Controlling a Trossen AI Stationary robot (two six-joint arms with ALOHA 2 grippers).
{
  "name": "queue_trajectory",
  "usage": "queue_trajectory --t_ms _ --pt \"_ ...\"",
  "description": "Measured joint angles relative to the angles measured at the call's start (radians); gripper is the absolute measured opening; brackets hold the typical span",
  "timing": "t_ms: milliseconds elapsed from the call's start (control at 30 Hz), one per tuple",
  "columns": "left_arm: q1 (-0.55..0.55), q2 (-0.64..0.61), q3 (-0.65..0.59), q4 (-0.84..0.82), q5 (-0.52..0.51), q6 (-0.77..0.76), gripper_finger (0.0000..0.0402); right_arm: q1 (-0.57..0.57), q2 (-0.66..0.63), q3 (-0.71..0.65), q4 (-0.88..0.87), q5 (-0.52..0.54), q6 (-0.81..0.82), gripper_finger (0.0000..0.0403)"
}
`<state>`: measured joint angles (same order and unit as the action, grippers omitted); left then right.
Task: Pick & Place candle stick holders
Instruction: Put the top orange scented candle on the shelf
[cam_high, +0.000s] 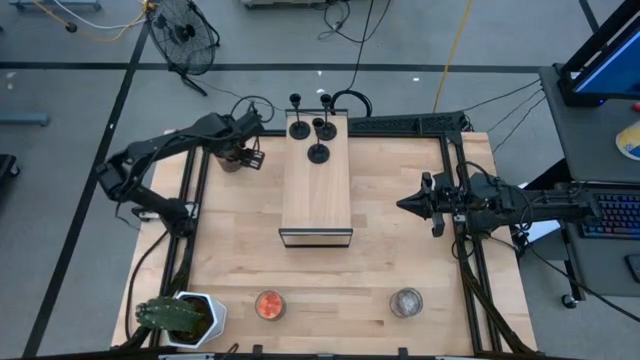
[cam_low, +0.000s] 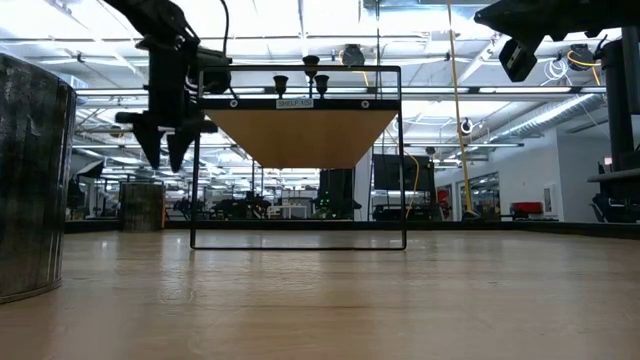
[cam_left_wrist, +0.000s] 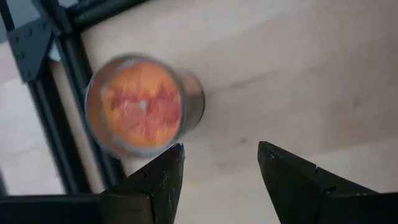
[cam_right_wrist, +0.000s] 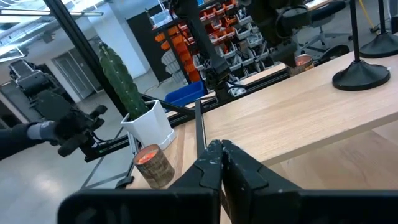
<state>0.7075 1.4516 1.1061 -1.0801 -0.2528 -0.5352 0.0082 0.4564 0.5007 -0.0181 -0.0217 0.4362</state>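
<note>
Several small black candle stick holders (cam_high: 318, 152) stand on their disc bases at the far end of the wooden box's top (cam_high: 315, 195). Two of them show their cups just past its far edge. In the low view they stand on the raised wooden top (cam_low: 311, 66). My left gripper (cam_high: 246, 157) is open at the table's far left, held above the table (cam_low: 165, 150). In its wrist view the gripper (cam_left_wrist: 221, 162) stands beside a glass jar with an orange candle (cam_left_wrist: 140, 106). My right gripper (cam_high: 408, 205) is shut and empty, right of the box, and it also shows in its wrist view (cam_right_wrist: 221, 158).
A cactus in a white pot (cam_high: 185, 315), an orange candle jar (cam_high: 268, 305) and a grey jar (cam_high: 405, 302) stand along the near edge. A black frame rail (cam_high: 460, 180) runs along the table's right side. Bare wood lies between the box and the near-edge things.
</note>
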Motion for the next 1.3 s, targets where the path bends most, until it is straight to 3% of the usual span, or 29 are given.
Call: queue_trajectory --t_ms 533,767,900,1133,1300 --pt "0.096 0.118 0.0 0.031 -0.017 -0.019 0.0214 0.0 0.0 0.0 0.0 0.0 0.008 0.0" --pt "0.095 0.183 -0.001 0.028 0.027 0.002 0.0209 0.0 0.0 0.0 0.0 0.0 0.008 0.0" --pt "0.087 0.209 0.002 0.024 0.009 -0.015 0.0165 0.0 0.0 0.0 0.0 0.0 0.008 0.0" --pt "0.086 0.226 0.004 0.032 0.005 -0.027 0.0024 0.0 0.0 0.0 -0.001 0.0 0.009 0.0" --pt "0.081 0.228 0.002 0.023 0.069 0.001 0.0006 0.0 0.0 0.0 -0.001 0.0 0.01 0.0"
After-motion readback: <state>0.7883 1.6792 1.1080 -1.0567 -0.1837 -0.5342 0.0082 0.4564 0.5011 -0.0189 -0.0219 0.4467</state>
